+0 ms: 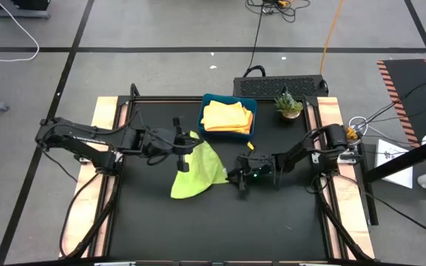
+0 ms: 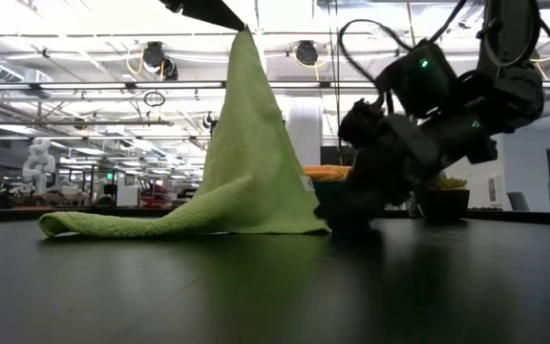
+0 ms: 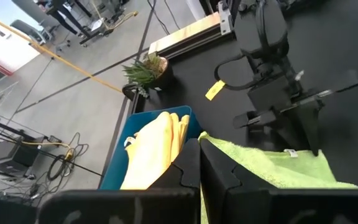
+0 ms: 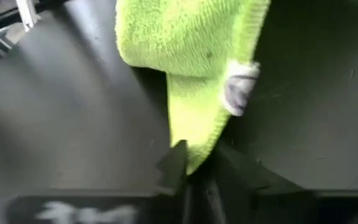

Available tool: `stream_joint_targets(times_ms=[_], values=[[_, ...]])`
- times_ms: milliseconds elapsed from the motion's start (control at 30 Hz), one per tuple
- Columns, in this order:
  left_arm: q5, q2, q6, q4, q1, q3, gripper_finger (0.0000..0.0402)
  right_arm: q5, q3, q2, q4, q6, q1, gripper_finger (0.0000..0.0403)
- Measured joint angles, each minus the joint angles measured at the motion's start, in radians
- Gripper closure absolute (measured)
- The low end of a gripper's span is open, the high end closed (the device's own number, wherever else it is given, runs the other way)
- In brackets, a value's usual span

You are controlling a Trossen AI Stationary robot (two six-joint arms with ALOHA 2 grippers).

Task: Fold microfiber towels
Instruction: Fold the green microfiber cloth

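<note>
In the high view I see the lime green towel lying near the middle of the black table, a little left of centre in the frame, held by both arms at once. My left gripper sits at the towel's upper corner, just left of the blue tray. Its fingers are pressed together on the cloth edge, as the left wrist view shows the green fabric coming straight out from between them.

From the low view that corner is lifted high, near the top of the frame, so the towel hangs like a tent, its lower edge trailing along the table toward the left of the picture.

My right gripper is down at table level at the towel's right corner, just right of centre in the high view. The right wrist view shows its fingers pinching a narrow fold of the green cloth, with a small white tag on the hem just beyond them.

The tray stands at the upper middle of the table and holds a stack of folded yellow and orange towels. A small potted plant stands just right of the tray, near the table's far edge. The left wrist view shows tray, stack and plant too.
</note>
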Motion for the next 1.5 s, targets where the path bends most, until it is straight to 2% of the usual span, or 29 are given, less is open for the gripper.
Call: stream_joint_targets(times_ms=[100,233,367,433,567,700,933,1033,1133,1267,1400,1500], values=[[-0.029,-0.02,0.002,-0.004,-0.014,0.0,0.0402,-0.02,-0.031,-0.066,0.001,-0.026,0.0,0.039],[-0.068,-0.057,-0.011,-0.051,-0.048,0.041,0.0402,-0.023,-0.08,-0.224,-0.035,-0.011,0.007,0.0395],[-0.138,-0.068,-0.038,-0.142,-0.113,0.114,0.0402,-0.063,-0.096,-0.447,-0.138,-0.003,0.04,0.0401],[-0.171,-0.068,-0.061,-0.178,-0.156,0.155,0.0402,-0.098,-0.096,-0.575,-0.192,-0.003,0.071,0.0401],[-0.249,-0.068,-0.128,-0.244,-0.254,0.214,0.0402,-0.101,-0.078,-0.823,-0.321,-0.049,0.153,0.0402],[-0.306,-0.068,-0.262,-0.277,-0.349,0.232,0.0402,-0.07,-0.051,-0.99,-0.451,-0.072,0.234,0.0402],[-0.308,-0.057,-0.542,-0.341,-0.456,0.232,0.0402,-0.074,-0.042,-1.076,-0.506,-0.03,0.312,0.0402],[-0.308,-0.053,-0.645,-0.441,-0.453,0.231,0.0402,-0.05,-0.042,-1.082,-0.602,0.006,0.299,0.0402],[-0.307,-0.047,-0.729,-0.506,-0.396,0.194,0.0402,0.009,-0.042,-1.078,-0.726,0.044,0.256,0.0403],[-0.201,-0.039,-0.752,-0.507,-0.294,0.086,0.0402,0.034,-0.043,-1.057,-0.815,0.089,0.182,0.0403],[0.0,-0.043,-0.611,-0.253,-0.214,-0.058,0.0401,0.0,-0.043,-1.038,-0.828,0.093,0.123,0.0403],[0.184,-0.026,-0.549,0.018,-0.17,-0.193,0.0395,-0.023,-0.043,-1.027,-0.828,0.095,0.103,0.0403]])
